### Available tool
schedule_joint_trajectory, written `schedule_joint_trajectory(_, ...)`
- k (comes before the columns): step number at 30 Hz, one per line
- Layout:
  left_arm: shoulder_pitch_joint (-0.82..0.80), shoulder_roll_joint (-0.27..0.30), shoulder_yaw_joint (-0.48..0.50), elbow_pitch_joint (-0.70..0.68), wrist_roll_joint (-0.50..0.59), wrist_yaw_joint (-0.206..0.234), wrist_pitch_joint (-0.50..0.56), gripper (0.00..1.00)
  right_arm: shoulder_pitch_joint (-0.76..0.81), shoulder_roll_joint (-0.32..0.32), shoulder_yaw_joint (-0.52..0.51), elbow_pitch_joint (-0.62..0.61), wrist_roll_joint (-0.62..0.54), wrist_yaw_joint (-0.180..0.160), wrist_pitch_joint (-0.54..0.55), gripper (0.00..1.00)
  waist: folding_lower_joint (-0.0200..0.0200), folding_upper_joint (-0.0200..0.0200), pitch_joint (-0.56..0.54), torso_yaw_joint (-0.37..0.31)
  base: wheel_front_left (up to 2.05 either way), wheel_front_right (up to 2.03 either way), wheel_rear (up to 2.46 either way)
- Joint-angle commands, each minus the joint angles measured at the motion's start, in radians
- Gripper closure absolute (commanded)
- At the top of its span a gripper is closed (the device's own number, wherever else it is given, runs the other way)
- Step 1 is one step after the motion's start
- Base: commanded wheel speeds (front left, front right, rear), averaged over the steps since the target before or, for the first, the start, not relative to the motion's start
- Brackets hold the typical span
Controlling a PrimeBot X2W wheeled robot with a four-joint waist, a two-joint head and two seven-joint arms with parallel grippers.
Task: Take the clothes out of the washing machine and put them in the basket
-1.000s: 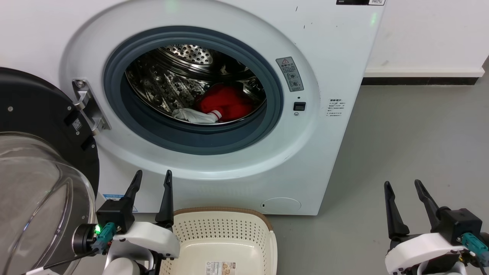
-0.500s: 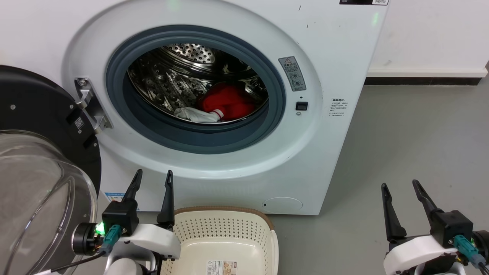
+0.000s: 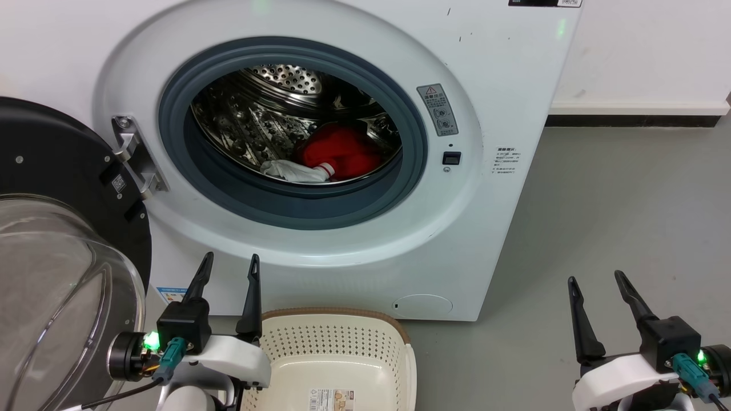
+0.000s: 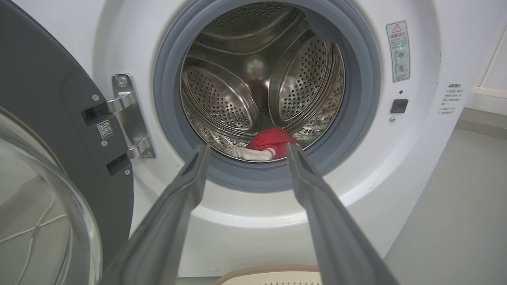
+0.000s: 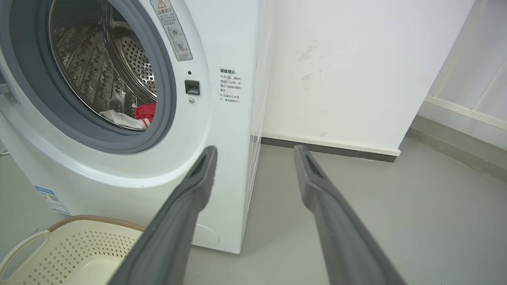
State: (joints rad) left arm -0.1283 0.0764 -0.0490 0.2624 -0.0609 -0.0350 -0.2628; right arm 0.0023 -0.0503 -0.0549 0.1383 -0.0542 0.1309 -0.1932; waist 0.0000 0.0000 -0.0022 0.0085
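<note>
Clothes point(image 3: 337, 157) lie in the drum, well beyond left gripper point(image 3: 228, 264).

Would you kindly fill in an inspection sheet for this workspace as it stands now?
Surface: grey floor, smooth.
Job's things: washing machine with door open; clothes, red and white, lying in the drum; basket on the floor before the machine, no clothes inside.
Clutter: nothing seen.
Grippers: left gripper open beside the basket; right gripper open over the floor; both hold nothing.
Cables: teal connector at the left wrist.
Surroundings: white wall, dark skirting.
</note>
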Motion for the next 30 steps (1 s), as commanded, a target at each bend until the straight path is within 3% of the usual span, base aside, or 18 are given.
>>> schedule_joint_trajectory(1,0.001,-0.004,0.005,0.002,0.0,-0.002,-0.003,0.0,0.006,0.0,0.0,0.003,0.002,0.0,-0.003,0.0,0.0,0.0,0.0,0.0,0.0,0.0,0.0)
schedule_joint_trajectory(19,-0.046,-0.014,0.003,0.018,0.014,-0.002,-0.003,0.0,-0.004,0.0,-0.001,-0.001,0.013,0.0,-0.002,0.0,0.0,0.0,0.023,0.006,0.0,0.0,0.0)
schedule_joint_trajectory(30,-0.258,-0.02,0.015,0.05,-0.003,0.024,-0.003,0.0,-0.084,0.0,0.038,-0.032,0.021,0.0,-0.007,0.0,0.0,0.0,0.17,-0.059,0.0,0.0,0.0)
